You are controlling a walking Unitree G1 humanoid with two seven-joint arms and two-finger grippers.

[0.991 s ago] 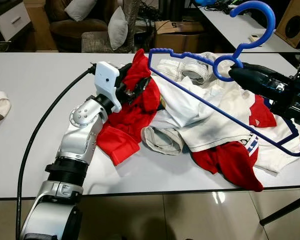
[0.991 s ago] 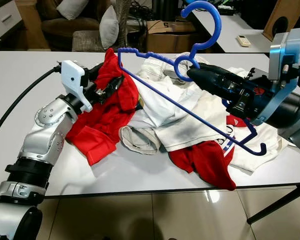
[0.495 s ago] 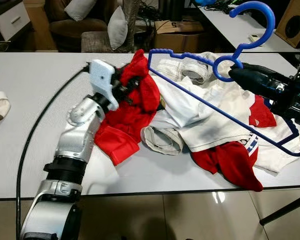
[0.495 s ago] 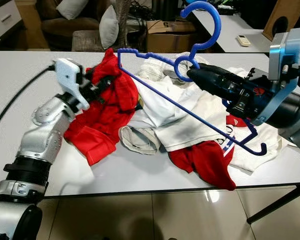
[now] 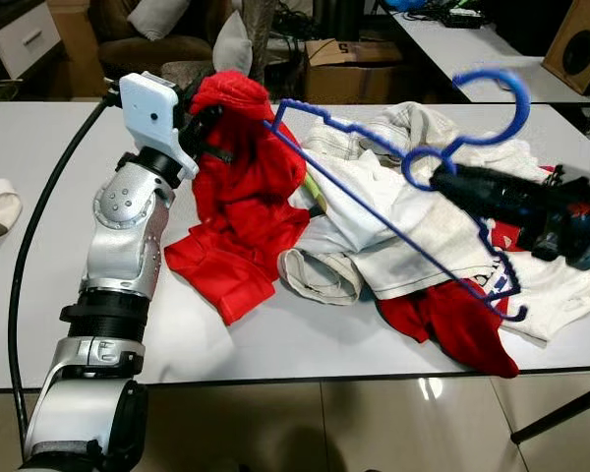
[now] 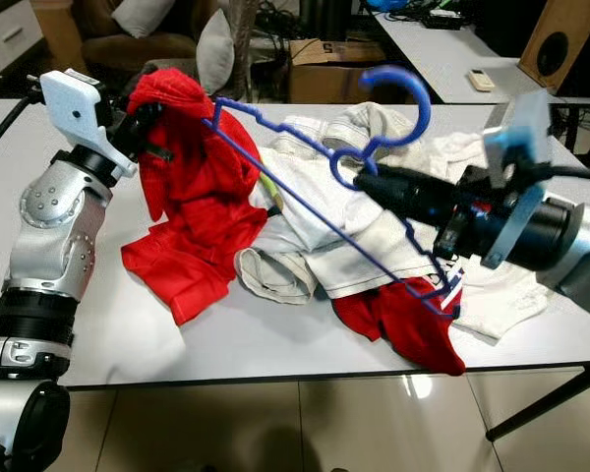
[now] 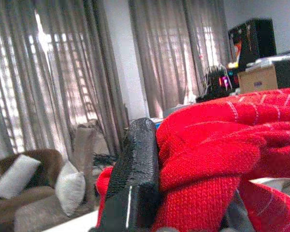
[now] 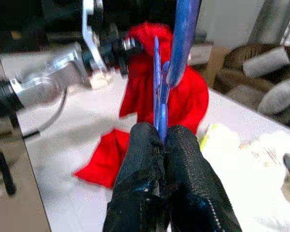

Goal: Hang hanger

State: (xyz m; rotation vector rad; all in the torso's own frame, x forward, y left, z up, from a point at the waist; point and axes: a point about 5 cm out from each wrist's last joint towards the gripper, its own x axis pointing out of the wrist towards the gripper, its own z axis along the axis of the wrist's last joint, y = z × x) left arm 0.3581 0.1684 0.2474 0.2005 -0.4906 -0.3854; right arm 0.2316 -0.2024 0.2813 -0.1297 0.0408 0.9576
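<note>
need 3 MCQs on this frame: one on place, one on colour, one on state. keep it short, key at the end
1. Where is the red garment that the left gripper holds?
A. Flat under the white clothes
B. Lifted at its top, its lower part trailing on the table
C. On the floor

2. What colour is the hanger?
A. Blue
B. Black
C. White

3. How do the right gripper's jaws stand?
A. Wide open above the pile
B. Open around a white shirt
C. Shut on the hanger

Key: 1 B, the left eye view shows the cloth bunched up at the gripper and draping down to the tabletop. 2 A, its hook and bar are blue in both eye views. 3 C, the right wrist view shows the black fingers pressed together on the blue neck.
</note>
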